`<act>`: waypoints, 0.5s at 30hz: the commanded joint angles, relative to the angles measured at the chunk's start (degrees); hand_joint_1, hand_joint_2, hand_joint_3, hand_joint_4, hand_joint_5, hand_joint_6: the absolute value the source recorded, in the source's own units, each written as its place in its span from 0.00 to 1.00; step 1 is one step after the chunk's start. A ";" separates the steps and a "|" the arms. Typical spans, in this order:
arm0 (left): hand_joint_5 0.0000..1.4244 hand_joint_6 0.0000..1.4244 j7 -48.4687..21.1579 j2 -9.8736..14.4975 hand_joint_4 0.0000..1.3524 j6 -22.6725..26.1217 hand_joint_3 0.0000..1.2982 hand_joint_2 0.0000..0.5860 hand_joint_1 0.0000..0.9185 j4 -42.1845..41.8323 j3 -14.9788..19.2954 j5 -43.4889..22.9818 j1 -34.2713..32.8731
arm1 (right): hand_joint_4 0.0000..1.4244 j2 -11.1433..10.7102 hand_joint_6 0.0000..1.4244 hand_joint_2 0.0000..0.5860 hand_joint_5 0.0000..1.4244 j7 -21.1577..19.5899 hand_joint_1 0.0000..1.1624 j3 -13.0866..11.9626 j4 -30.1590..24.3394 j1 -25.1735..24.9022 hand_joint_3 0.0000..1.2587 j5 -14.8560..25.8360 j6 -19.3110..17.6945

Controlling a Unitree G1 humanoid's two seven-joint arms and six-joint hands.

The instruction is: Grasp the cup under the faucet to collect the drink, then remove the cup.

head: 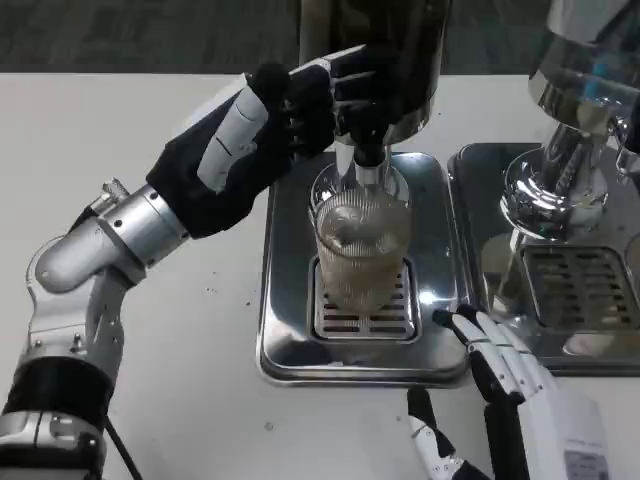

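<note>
A ribbed clear cup [362,250] stands upright on the drip grate [340,318] of a steel tray [290,330], right under the black faucet [368,150] of the dark dispenser [385,60]. Pale drink fills much of the cup. My left hand [265,130] is raised at the dispenser's left side, its fingers [345,90] lying against the dispenser body just above the faucet; whether they press anything is hidden. My right hand [505,375] rests low at the tray's front right corner, fingers apart, holding nothing and clear of the cup.
A second steel dispenser [580,90] with its own drip tray [580,290] stands at the right. White table [180,360] stretches to the left and front of the trays.
</note>
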 commanded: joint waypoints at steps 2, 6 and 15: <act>0.16 0.09 -1.26 0.43 0.12 -0.08 0.13 0.16 0.00 1.57 -0.12 2.18 -1.63 | 0.12 0.33 0.23 0.74 0.13 -0.86 0.41 0.23 0.60 -0.11 0.21 -0.04 -0.33; 0.16 0.10 -1.15 0.92 0.12 -1.16 0.13 0.15 0.00 2.14 -0.42 3.55 -2.07 | 0.12 0.47 0.23 0.74 0.13 -0.84 0.40 0.23 0.79 -0.12 0.21 0.30 -0.50; 0.14 0.06 -2.86 1.90 0.10 -4.94 0.15 0.15 0.00 4.61 -1.76 6.81 -3.33 | 0.12 0.43 0.22 0.74 0.14 -0.78 0.40 0.11 0.93 0.04 0.21 0.73 -0.94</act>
